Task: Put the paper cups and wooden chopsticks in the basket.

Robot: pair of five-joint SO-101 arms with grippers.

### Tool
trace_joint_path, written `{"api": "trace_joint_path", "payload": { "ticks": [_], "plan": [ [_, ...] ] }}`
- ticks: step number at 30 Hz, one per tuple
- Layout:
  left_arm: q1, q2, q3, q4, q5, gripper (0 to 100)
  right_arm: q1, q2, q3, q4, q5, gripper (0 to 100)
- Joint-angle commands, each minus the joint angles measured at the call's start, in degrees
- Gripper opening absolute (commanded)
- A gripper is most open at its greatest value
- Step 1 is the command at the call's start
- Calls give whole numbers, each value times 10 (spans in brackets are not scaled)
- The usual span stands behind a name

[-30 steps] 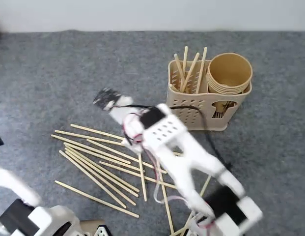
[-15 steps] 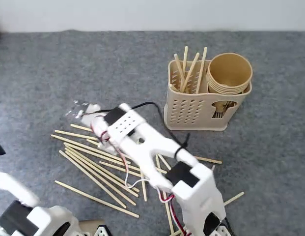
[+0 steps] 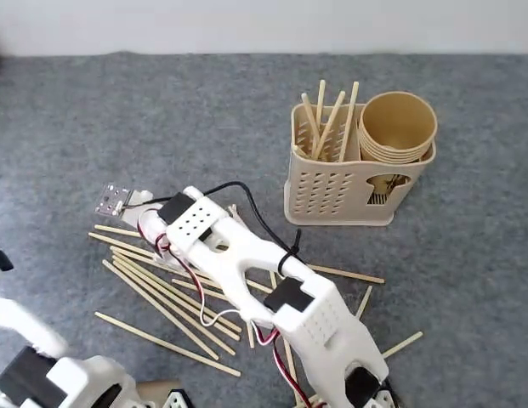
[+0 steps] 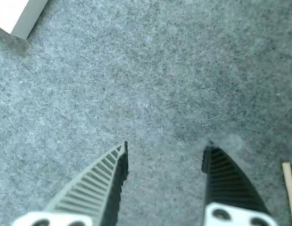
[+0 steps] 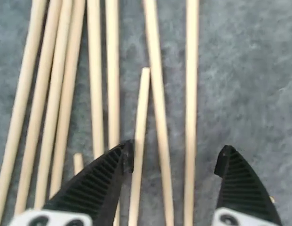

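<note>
Progress from the high view first: beige perforated plastic basket (image 3: 336,191) upright on the grey carpet (image 3: 468,255), with a nested stack of tan paper cups (image 3: 398,127) in one compartment and a few pale wooden chopsticks (image 3: 329,119) leaning upright in the other; cup part judged done, going by the stack in place; chopstick part judged well short, with a loose scatter of wooden sticks (image 3: 161,289) lying flat on the carpet, well apart from the basket; right gripper (image 3: 119,202) out at the far edge of that scatter; too blurred here to tell its jaws

Left wrist view: left gripper (image 4: 164,155) spread wide over bare carpet, pinching nothing; a few stick ends (image 4: 289,188) just at the edge

Right wrist view: right gripper (image 5: 176,157) spread wide and empty, low over a row of sticks (image 5: 150,94) lying side by side, two or three of them between the jaws; next pick not yet made
</note>
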Motion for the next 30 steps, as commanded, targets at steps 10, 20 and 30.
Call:
{"api": "trace_joint_path", "payload": {
  "ticks": [10, 20, 30],
  "plan": [
    [-22, -22, 7, -33, -8, 250, 18, 56, -104, 33, -16, 288],
    [-23, -22, 13, -38, -8, 250, -2, 62, -216, 153, -20, 288],
    [-24, -22, 13, -35, -8, 250, 0, 137, -219, 115, -17, 266]
  ]
}}
